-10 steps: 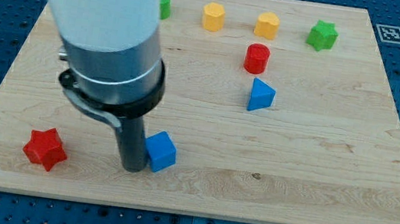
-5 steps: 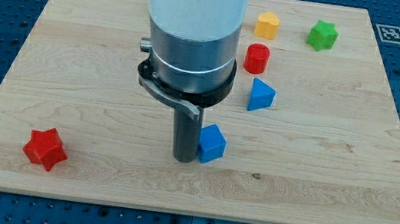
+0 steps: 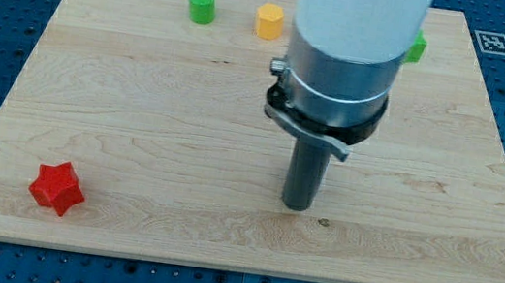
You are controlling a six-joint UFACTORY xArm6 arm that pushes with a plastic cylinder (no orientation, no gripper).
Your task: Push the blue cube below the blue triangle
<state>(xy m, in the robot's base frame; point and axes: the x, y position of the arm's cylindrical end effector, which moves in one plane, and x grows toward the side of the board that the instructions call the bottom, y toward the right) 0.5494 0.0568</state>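
Fingers are absent: your arm ends in my tip, a dark rod on the wooden board. Neither small blue cube nor blue triangle shows; the arm may hide both. Judged light and rigid, the cube should slide if you push a flat side squarely.

Open board spreads leftward from my tip to the far red star.

Arm body: wide white cylindrical housing above a grey metallic band, then a black collar ring with a thin grey clamp strap. Straight dark grey rod below; my tip blunt, flat-ended.
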